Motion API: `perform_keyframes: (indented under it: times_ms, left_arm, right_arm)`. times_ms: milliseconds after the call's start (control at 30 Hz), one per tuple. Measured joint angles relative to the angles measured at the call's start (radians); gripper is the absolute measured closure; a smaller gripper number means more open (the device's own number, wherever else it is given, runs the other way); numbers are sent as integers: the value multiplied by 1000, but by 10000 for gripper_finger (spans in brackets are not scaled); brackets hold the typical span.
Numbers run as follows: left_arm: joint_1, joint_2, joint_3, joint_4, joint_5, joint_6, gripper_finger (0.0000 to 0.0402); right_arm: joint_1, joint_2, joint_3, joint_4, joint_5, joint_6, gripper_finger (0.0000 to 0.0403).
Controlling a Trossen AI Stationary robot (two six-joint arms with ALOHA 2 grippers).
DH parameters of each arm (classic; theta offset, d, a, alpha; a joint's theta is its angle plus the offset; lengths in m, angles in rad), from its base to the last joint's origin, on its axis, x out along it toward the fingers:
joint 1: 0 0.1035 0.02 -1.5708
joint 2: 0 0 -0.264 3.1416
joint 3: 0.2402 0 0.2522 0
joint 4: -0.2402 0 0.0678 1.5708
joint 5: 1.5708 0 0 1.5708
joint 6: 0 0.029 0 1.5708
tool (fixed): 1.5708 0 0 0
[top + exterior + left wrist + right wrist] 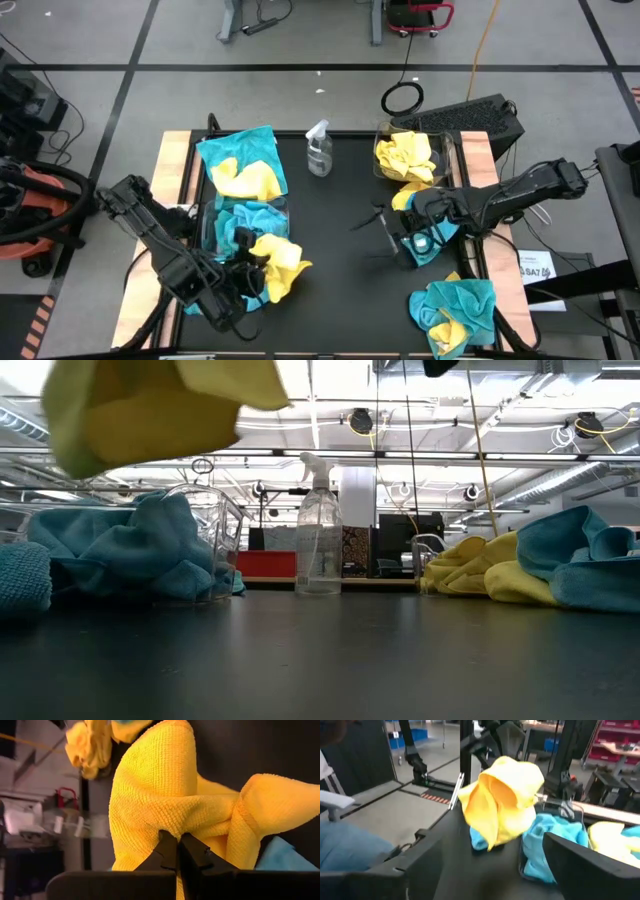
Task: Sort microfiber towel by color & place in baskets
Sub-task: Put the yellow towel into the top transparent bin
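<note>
Table (340,200): black work surface, filling the middle of the high view.
Left arm: entered from the lower left of the high view, reaching toward the lower centre-left.
Right arm: entered from the right edge of the high view, stretched toward right of centre.
Left basket (213,215): clear bin at centre-left of the high view, holding teal-blue cloths (243,215); in the low view, it stood at the left with teal cloth spilling over its rim.
Right basket (447,150): clear bin at the upper right of the table, holding yellow cloths (405,157).
Upper-left pile (240,163): teal and yellow cloths together, above the left basket.
Lower-right pile (455,312): teal cloth over a yellow one, lower right of the table.
Held yellow cloth (165,795): lifted off the table just right of the left basket, hanging at the upper left of the low view.
Spray bottle (319,150): clear, upright, upper centre of the table, between the two baskets.
Left gripper (179,847): jaws pinched narrow on the held yellow cloth.
Right gripper (408,232): above a teal cloth (432,240) right of centre; fingers spread wide, holding nothing.
</note>
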Motion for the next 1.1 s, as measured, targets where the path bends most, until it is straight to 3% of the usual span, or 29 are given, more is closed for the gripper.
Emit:
perform_keyframes:
  times_ms: [267,600,800,1100]
  left_arm:
    - [67,0,0,156,-28,242,400]
    - [149,0,0,417,-27,548,400]
    - [197,0,0,572,52,683,400]
    - [261,2,-1,658,152,752,400]
  right_arm:
    - [-3,80,0,174,75,-47,55]
    - [-3,176,0,330,81,-40,53]
    - [-3,218,0,397,87,-39,53]
    - [-3,285,0,469,71,-12,53]
